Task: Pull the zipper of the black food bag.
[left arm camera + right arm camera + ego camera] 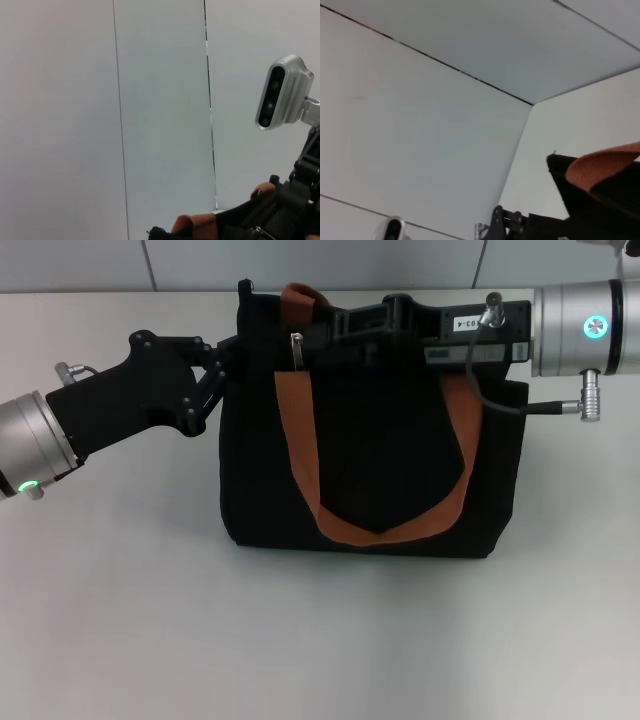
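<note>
From the head view, the large boxy black fabric food bag [370,470] stands upright on the pale table [320,640], its brown-orange strap handles [300,440] looping down the front face. The small silver metal zipper pull [297,350] stands up at the bag's top edge, toward the robot's left end of the zip line. The left gripper [225,365] reaches in from the left and presses against the bag's upper left corner; its fingertips merge with the black fabric, so whether the jaws are pinching the cloth or merely resting there cannot be told. The right gripper [340,325] lies along the top edge from the right, its tip just beside the silver pull; the jaw state there cannot be made out either.

The left wrist view shows mostly wall panels, with a grey camera housing [280,92] of the other arm and, low in the picture, a bit of strap and a silver glint that may be the pull.

The right wrist view shows wall, a black corner of the bag [570,185] and an orange strap.

The step in hand appears to be bracing the bag and getting hold of the pull. Next, the right gripper needs a firm pinch on the tab, then a straight draw along the zip line while the left steadies the corner.
</note>
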Available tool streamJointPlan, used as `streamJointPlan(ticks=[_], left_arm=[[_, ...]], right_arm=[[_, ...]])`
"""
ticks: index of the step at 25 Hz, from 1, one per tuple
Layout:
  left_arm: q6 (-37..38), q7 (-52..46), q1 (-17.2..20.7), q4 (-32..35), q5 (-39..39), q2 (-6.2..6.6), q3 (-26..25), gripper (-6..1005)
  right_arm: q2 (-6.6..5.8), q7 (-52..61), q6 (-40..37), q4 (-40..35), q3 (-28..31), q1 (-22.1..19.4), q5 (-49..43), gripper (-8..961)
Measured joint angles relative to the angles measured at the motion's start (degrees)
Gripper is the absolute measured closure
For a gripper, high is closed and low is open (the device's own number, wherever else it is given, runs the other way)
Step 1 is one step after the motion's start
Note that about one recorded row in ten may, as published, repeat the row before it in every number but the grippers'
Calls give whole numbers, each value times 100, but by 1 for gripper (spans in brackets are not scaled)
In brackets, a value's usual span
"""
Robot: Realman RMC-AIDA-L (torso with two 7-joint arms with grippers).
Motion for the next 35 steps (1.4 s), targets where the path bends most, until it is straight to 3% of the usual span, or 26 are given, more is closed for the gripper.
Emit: streamJointPlan(ticks=[6, 35], left_arm=[[19, -10, -6, -3, 0, -2, 4, 975], [150, -88, -67, 6, 1, -2, -7, 975]], right_arm=[[74, -24, 201, 5, -103, 142, -179, 605], [101, -180, 304, 131, -296, 183, 110, 605]])
